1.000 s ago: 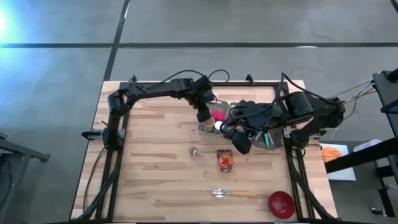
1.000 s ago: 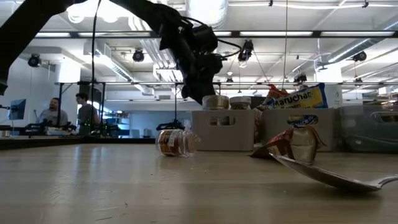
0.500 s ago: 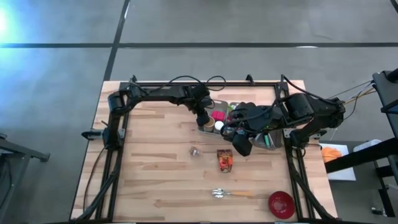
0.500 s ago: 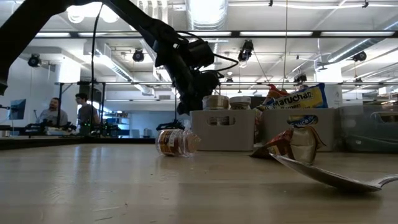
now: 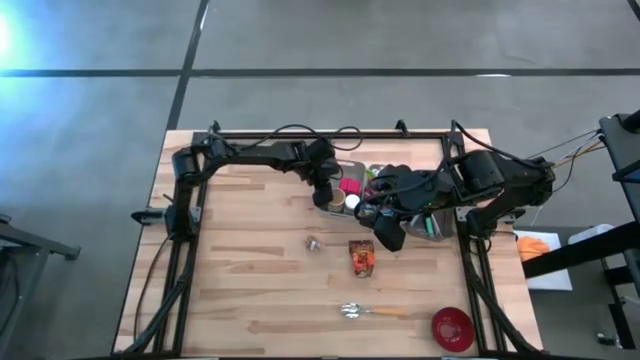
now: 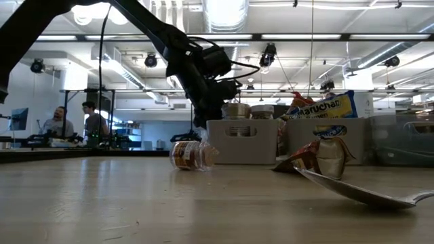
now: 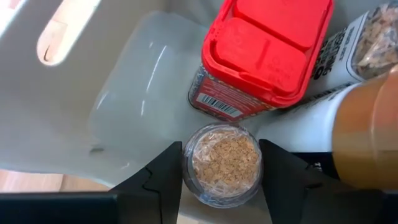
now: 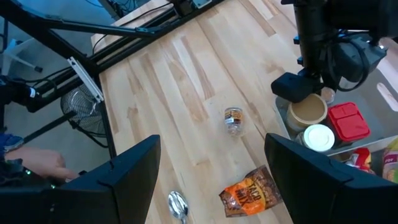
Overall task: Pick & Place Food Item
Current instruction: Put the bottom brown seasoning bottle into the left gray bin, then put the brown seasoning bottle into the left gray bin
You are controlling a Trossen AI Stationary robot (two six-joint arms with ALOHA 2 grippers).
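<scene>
A small clear jar (image 7: 224, 165) of brown granules stands between the fingers of my left gripper (image 7: 221, 149), which is shut on it. The gripper reaches down into the left end of a grey bin (image 5: 428, 232) at the table's far middle, also seen as my left gripper (image 5: 322, 192) from above. A red-lidded jar (image 7: 264, 53) and a tan-lidded bottle (image 7: 367, 137) stand close beside the small jar. My right gripper (image 8: 211, 186) hangs open and high over the bin's near side, holding nothing. My left gripper has the small jar pinched between its two fingers, one on each of the jar's opposite sides (image 7: 189, 165). The fingers come from above, slanting down. The jar is upright inside the bin; whether its base rests on the bin floor I cannot tell.
On the bare wood lie a small jar on its side (image 5: 313, 243), an orange snack bag (image 5: 362, 258), a spoon (image 5: 370, 312) and a red bowl (image 5: 451, 327). The bin also holds packets. People sit far behind the table (image 6: 74, 122).
My left gripper has sunk from above the bin's rim down into the bin, its arm lowering. The gap between its fingers shows no change. The right arm has kept still.
</scene>
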